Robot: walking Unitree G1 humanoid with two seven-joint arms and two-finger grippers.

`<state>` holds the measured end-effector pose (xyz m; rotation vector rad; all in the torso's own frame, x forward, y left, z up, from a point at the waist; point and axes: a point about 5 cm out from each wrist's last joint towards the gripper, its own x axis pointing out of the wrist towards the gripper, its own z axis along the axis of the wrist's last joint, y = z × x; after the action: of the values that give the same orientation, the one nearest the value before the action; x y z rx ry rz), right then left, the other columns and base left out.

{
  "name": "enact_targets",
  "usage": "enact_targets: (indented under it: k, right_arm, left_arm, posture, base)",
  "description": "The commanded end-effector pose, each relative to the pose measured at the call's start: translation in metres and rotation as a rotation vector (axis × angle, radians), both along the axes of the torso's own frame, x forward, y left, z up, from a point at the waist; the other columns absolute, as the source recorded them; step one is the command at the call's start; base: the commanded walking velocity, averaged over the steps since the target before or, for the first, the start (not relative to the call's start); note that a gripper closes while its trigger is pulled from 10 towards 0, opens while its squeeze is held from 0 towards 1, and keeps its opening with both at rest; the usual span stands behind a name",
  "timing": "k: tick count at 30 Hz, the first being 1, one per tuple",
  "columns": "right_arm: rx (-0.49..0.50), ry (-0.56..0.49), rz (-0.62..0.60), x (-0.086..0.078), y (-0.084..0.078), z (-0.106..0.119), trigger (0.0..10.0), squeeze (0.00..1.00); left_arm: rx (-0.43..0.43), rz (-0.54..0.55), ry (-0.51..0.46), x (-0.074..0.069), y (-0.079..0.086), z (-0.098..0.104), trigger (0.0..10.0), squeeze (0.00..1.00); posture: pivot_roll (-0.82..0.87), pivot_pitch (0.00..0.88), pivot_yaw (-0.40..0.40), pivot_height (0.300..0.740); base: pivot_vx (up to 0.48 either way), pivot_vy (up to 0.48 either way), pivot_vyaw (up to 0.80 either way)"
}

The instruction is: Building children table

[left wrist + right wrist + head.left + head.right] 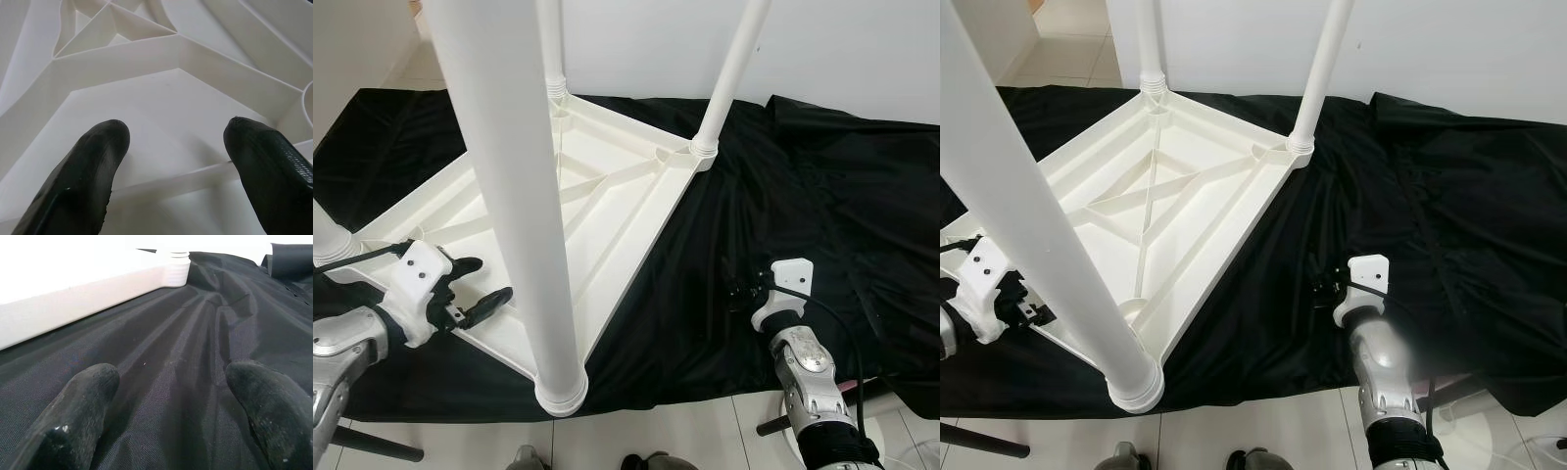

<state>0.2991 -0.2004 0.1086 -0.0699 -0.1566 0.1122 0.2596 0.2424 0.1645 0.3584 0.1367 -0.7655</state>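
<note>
table [1185,186] sits upside down on the black cloth [1410,196], legs up | left gripper [475,289] spread wide at its near rim, right gripper [171,401] spread over cloth | we reckon light, stiff, slick plastic, so grab a rib or rim

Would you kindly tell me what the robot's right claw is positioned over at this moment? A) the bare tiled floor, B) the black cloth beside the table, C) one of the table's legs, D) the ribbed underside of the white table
B: the right claw is open above the wrinkled black cloth, with the white table edge off to its side.
</note>
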Motion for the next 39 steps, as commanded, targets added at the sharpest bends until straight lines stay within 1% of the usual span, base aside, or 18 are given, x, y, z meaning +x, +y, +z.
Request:
enact_targets:
  k: [1, 4, 6, 8, 11, 13, 15, 17, 21, 23, 27, 31, 32, 36, 37, 39]
  right_arm:
    - [-0.021, 0.028, -0.001, -0.004, -0.003, -0.005, 10.0, 0.00]
    - [-0.026, 0.030, 0.002, -0.004, -0.002, -0.005, 10.0, 0.00]
    - [-0.021, 0.033, 0.003, -0.004, 0.000, -0.005, 10.0, 0.00]
    - [-0.016, 0.034, 0.003, -0.004, 0.001, -0.005, 10.0, 0.00]
    - [-0.016, 0.036, 0.004, -0.005, 0.001, -0.005, 10.0, 0.00]
    - [-0.016, 0.043, 0.002, -0.005, 0.000, -0.006, 10.0, 0.00]
    - [-0.018, 0.045, 0.001, -0.005, -0.001, -0.006, 10.0, 0.00]
    - [-0.019, 0.044, 0.000, -0.005, -0.001, -0.006, 10.0, 0.00]
    - [-0.019, 0.041, -0.002, -0.004, -0.001, -0.004, 10.0, 0.00]
    - [-0.018, 0.040, -0.003, -0.003, -0.001, -0.004, 10.0, 0.00]
    - [-0.020, 0.039, 0.001, -0.002, -0.001, -0.003, 10.0, 0.00]
    - [-0.026, 0.036, 0.006, 0.001, -0.001, 0.000, 10.0, 0.00]
    - [-0.026, 0.035, 0.006, 0.001, -0.001, 0.001, 10.0, 0.00]
    - [-0.028, 0.032, 0.007, 0.002, 0.000, 0.001, 10.0, 0.00]
    - [-0.029, 0.029, 0.005, 0.002, 0.000, 0.002, 10.0, 0.00]
    - [-0.029, 0.029, 0.004, 0.002, 0.000, 0.002, 10.0, 0.00]
  left_arm:
    - [0.031, -0.224, 0.132, -0.013, 0.000, -0.003, 10.0, 0.00]
    - [0.048, -0.234, 0.133, -0.014, 0.003, -0.001, 10.0, 0.00]
    - [0.081, -0.263, 0.134, -0.016, 0.005, 0.004, 10.0, 0.00]
    - [0.094, -0.271, 0.132, -0.016, 0.006, 0.006, 10.0, 0.00]
    - [0.096, -0.276, 0.131, -0.016, 0.006, 0.009, 10.0, 0.00]
    - [0.102, -0.296, 0.134, -0.016, 0.007, 0.016, 10.0, 0.00]
    - [0.112, -0.341, 0.156, -0.021, 0.002, 0.015, 10.0, 0.00]
    - [0.119, -0.359, 0.172, -0.023, 0.000, 0.013, 10.0, 0.00]
    - [0.167, -0.396, 0.204, -0.028, -0.005, 0.005, 10.0, 0.00]
    - [0.177, -0.415, 0.215, -0.029, -0.008, 0.002, 10.0, 0.00]
    - [0.207, -0.438, 0.222, -0.028, -0.011, -0.001, 10.0, 0.00]
    - [0.288, -0.458, 0.223, -0.020, -0.011, -0.011, 10.0, 0.00]
    - [0.297, -0.458, 0.217, -0.016, -0.012, -0.013, 10.0, 0.00]
    - [0.312, -0.459, 0.213, -0.012, -0.014, -0.015, 10.0, 0.00]
    - [0.326, -0.468, 0.211, -0.008, -0.015, -0.018, 10.0, 0.00]
    - [0.330, -0.470, 0.210, -0.007, -0.015, -0.019, 10.0, 0.00]
  posture:
    - [0.04, 0.112, -0.065, 0.740]
    - [0.04, 0.112, -0.064, 0.740]
    - [0.04, 0.112, -0.065, 0.740]
    - [0.04, 0.110, -0.066, 0.740]
    - [0.04, 0.110, -0.065, 0.740]
    - [0.04, 0.107, -0.064, 0.740]
    - [0.04, 0.106, -0.064, 0.740]
    - [0.04, 0.105, -0.063, 0.740]
    - [0.04, 0.102, -0.062, 0.740]
    - [0.04, 0.101, -0.067, 0.740]
    - [0.04, 0.102, -0.067, 0.740]
    - [0.04, 0.105, -0.068, 0.740]
    - [0.04, 0.106, -0.064, 0.740]
    - [0.03, 0.108, -0.063, 0.740]
    - [0.03, 0.111, -0.059, 0.740]
    - [0.03, 0.111, -0.059, 0.740]
  base:
    - [0.000, 0.000, 0.00]
    - [0.000, 0.000, 0.00]
    - [0.000, 0.000, 0.00]
    - [0.000, 0.000, 0.00]
    - [0.000, 0.000, 0.00]
    - [0.000, 0.000, 0.00]
    - [0.000, 0.000, 0.00]
    - [0.000, 0.000, 0.00]
    - [0.000, 0.000, 0.00]
    - [0.000, 0.000, 0.00]
    - [0.000, 0.000, 0.00]
    - [0.000, 0.000, 0.00]
    - [0.000, 0.000, 0.00]
    - [0.000, 0.000, 0.00]
    - [0.000, 0.000, 0.00]
    - [0.000, 0.000, 0.00]
